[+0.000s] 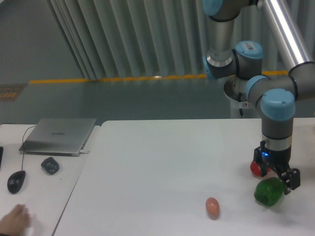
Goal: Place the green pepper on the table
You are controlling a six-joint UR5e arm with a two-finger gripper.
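The glossy dark-green pepper [268, 192] lies on the white table [162, 162] near its right front, just below and slightly left of my gripper [278, 178]. The gripper stands open right above it, its dark fingers [294, 180] spread to either side of the pepper's top. Whether a finger still touches the pepper cannot be told.
A red bell pepper [254, 168] sits just behind the gripper, partly hidden by it. An egg [212, 207] lies to the left of the green pepper. The side desk holds a laptop [59, 135], a mouse [16, 181] and a small dark object [49, 165]. A hand [15, 219] shows at bottom left.
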